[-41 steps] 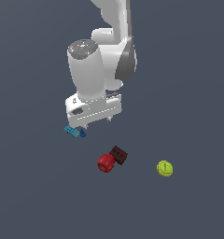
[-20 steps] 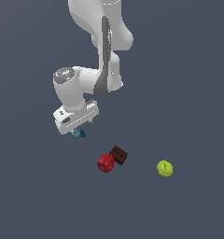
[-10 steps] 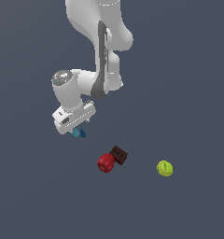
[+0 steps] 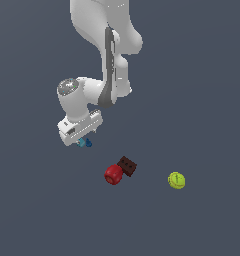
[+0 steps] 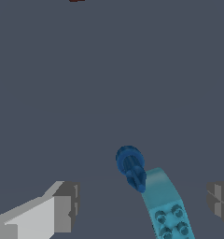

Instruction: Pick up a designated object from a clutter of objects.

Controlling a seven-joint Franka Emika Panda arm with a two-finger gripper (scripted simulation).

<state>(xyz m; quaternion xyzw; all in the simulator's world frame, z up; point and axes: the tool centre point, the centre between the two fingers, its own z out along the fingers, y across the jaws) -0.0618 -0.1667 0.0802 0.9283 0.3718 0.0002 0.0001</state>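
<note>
The designated object, a tiny dark blue knobby piece (image 5: 130,166), lies on the grey floor touching a light teal ribbed block (image 5: 165,207). In the wrist view both sit between my open grey fingers (image 5: 63,208), with the blue piece a little ahead of the fingertips. My gripper (image 5: 142,201) holds nothing. From the exterior view the gripper (image 4: 82,138) hangs low right over the pair, and the blue piece (image 4: 88,144) and only part of the teal block (image 4: 81,142) show under the hand. The fingertips are mostly hidden there.
To the exterior view's right of the gripper lie a red ball (image 4: 113,174) and a dark brown block (image 4: 127,166), touching each other. Farther right sits a yellow-green ball (image 4: 176,180). Grey floor surrounds them.
The arm has swung toward the exterior view's left and dropped over the teal block and blue piece. In the last half second it barely moved. No object has shifted.
</note>
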